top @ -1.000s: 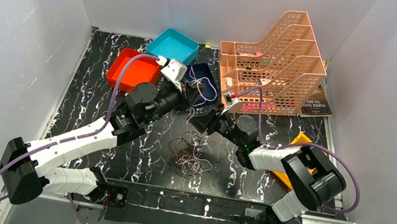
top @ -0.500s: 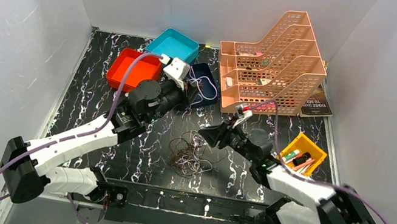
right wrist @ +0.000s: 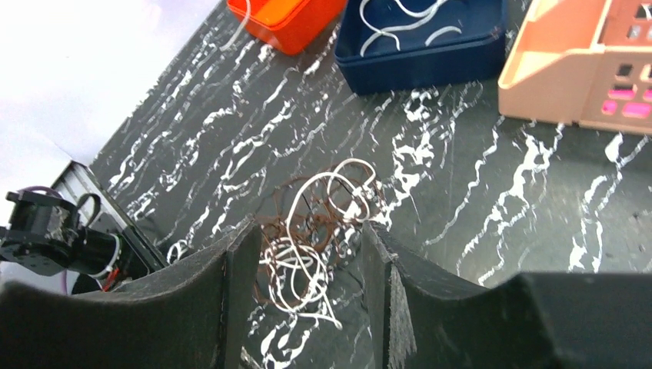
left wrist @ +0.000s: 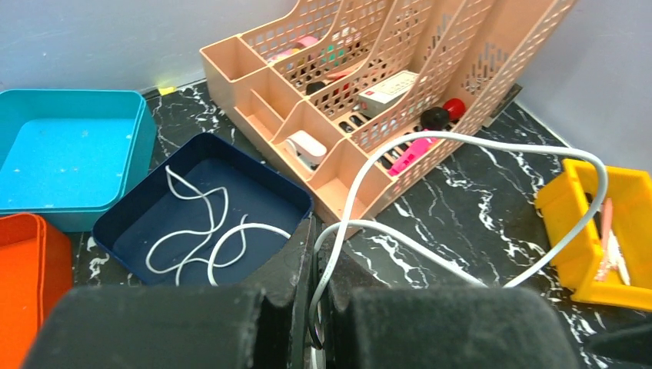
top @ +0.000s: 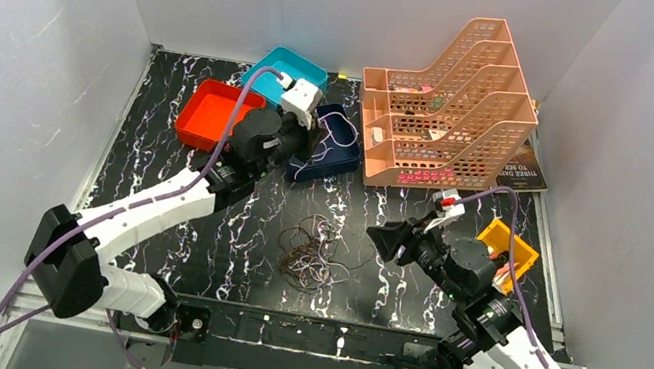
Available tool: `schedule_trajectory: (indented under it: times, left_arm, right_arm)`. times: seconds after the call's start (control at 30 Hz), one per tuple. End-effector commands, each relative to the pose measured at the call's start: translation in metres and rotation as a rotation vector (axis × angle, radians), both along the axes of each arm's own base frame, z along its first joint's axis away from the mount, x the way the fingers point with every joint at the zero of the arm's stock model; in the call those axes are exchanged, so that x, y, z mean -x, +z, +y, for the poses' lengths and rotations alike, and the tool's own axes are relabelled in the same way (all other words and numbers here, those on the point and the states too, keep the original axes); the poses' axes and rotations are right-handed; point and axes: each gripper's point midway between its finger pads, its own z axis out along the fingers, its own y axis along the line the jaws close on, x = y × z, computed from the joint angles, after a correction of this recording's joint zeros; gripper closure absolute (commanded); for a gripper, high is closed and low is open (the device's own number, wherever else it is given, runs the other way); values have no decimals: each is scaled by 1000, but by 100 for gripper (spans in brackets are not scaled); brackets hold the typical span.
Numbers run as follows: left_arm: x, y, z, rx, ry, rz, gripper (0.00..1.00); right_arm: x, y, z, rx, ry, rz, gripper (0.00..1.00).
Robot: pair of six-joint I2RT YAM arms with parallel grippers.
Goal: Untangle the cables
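Cables (top: pixel 311 253) lie tangled on the desk (top: pixel 147 204) near the open right gripper (right wrist: pixel 307 250); the left gripper (left wrist: pixel 315 246), closed beside the navy bin (left wrist: pixel 123 219), pinches a white cable (left wrist: pixel 477 142).

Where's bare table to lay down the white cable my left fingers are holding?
For the white cable: the strip in front of the red tray, between the table's left edge and the left arm; and the gap between the navy tray and the tangle. Crowded: the back row of trays and organizer, and the right side around the yellow bin and right arm.
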Motion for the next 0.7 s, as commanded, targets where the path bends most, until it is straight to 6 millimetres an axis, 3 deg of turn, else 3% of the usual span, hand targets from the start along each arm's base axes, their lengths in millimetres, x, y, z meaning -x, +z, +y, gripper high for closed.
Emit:
schedule_trajectory:
  times: [0.0,0.23,0.67]
  left_arm:
    - [-16,12,4,10,-27,-45,100]
    - [-62,-22,8,-33,-22,-21,100]
    - [-144,-51,1,-10,-44,-107,100]
  right_arm:
    - [6,2,-13,39,-33,30,40]
    - [6,2,-15,49,-37,36,40]
    - [7,-4,-29,106,-77,30,39]
